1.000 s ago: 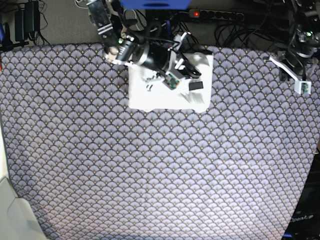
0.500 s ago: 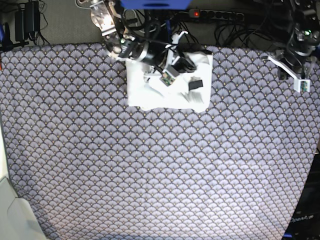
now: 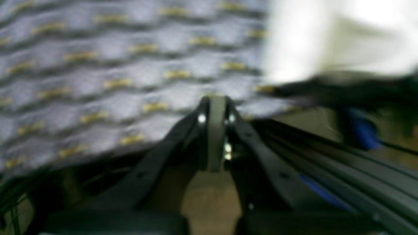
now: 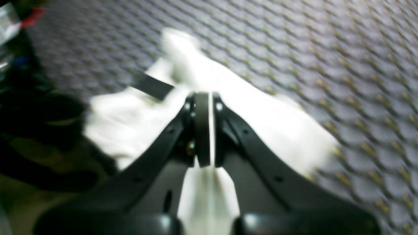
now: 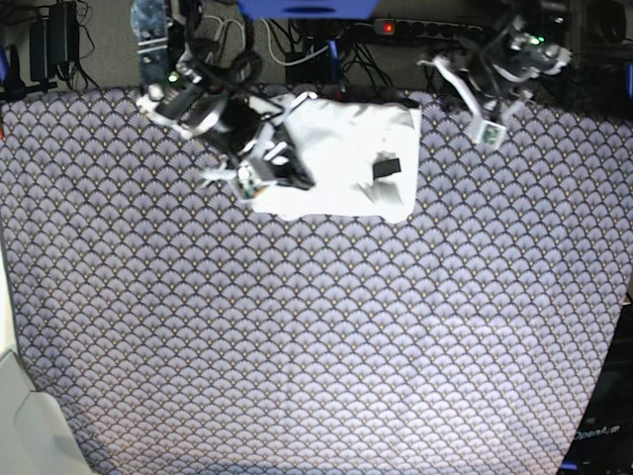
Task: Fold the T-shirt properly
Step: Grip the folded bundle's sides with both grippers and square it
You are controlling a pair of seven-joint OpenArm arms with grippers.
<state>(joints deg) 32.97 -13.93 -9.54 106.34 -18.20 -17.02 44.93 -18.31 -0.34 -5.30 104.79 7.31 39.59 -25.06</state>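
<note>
The T-shirt (image 5: 341, 158) lies folded into a white rectangle at the back of the table, plain side up, with its small black tag (image 5: 386, 166) showing. My right gripper (image 5: 289, 170) is shut and empty over the shirt's left part. In the right wrist view the shut right gripper (image 4: 202, 98) hangs over the white shirt (image 4: 261, 117), with the tag (image 4: 152, 86) just beyond it. My left gripper (image 5: 473, 91) is shut and empty, off the shirt's back right corner. The blurred left wrist view shows the left gripper (image 3: 215, 101) above the cloth and the shirt (image 3: 326, 39) at the upper right.
A grey-blue scale-patterned cloth (image 5: 316, 336) covers the table. Cables and a power strip (image 5: 425, 28) lie along the back edge. A pale object (image 5: 25, 416) sits at the front left corner.
My right arm has swung left, from over the shirt's middle to its left part. My left arm has moved left from the far right toward the shirt's back right corner. The shirt stays folded.
</note>
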